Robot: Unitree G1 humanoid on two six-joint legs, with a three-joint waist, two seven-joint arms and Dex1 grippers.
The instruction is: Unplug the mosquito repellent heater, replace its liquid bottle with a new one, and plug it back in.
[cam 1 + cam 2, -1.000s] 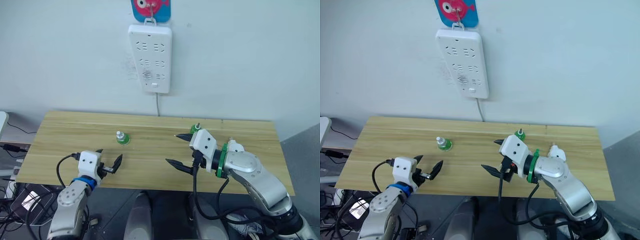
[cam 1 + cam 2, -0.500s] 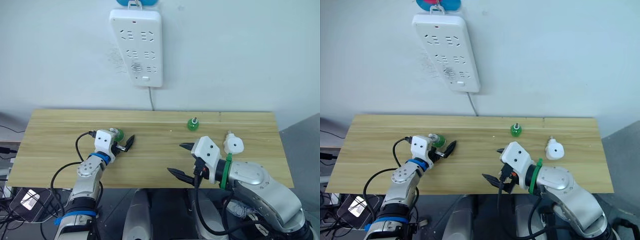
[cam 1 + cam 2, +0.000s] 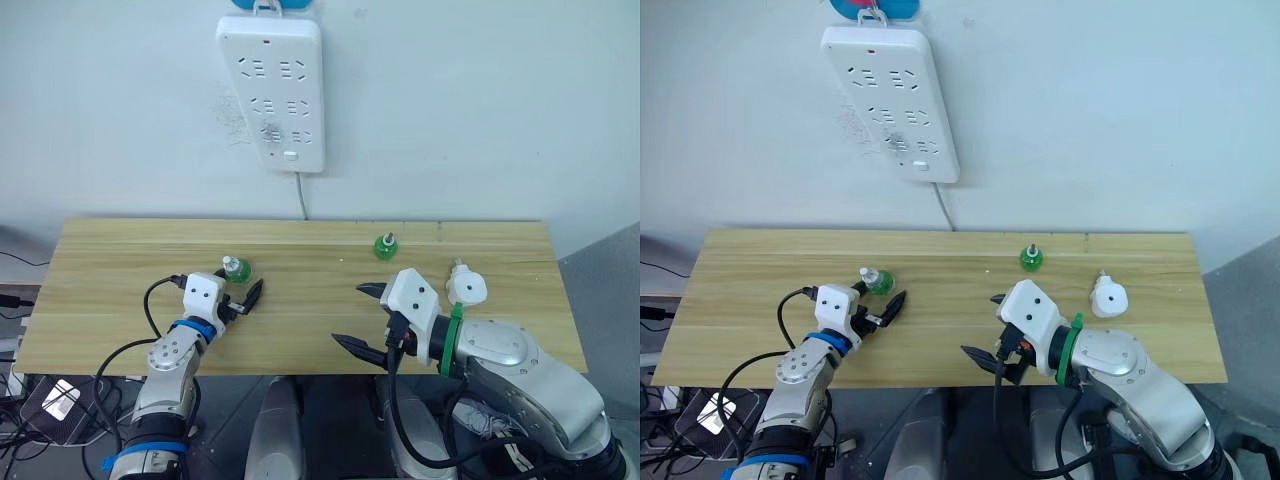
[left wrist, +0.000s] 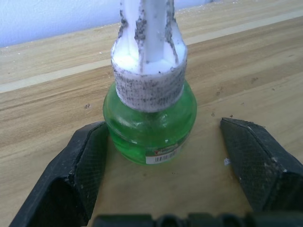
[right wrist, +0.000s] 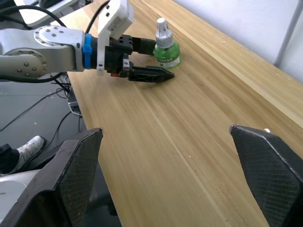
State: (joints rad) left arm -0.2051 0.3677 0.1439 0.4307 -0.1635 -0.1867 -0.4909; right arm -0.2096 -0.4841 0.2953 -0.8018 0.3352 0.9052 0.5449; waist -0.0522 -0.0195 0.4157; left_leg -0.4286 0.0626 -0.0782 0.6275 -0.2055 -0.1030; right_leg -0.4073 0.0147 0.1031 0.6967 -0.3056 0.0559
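Two small green liquid bottles stand upright on the pale wooden table [image 3: 120,250]: one near the left gripper [image 3: 243,292], with a white wick cap [image 3: 237,269], and a second green bottle [image 3: 384,245] toward the far edge, right of centre. The small white rounded plastic heater [image 3: 467,288] lies on the table near the right end, just beyond the right arm, unplugged and well apart from the long white power strip [image 3: 271,90] hung on the wall above. Open tabletop lies between the two arms; the near edge runs just under both grippers.

Left gripper fingers are spread wide, one on each side of the left bottle; in the left wrist view one finger [image 4: 78,165] sits touching or almost touching the glass, the other finger [image 4: 258,158] stands clear. Right gripper [image 3: 362,318] hangs open over the near edge, holding nothing.

Since half a second ago the left gripper has drawn slightly back, and the bottle now shows more clearly beyond its fingers. The right arm is about as before.

The strip's top hanger is cut off by the frame edge. The heater's prongs cannot be made out.
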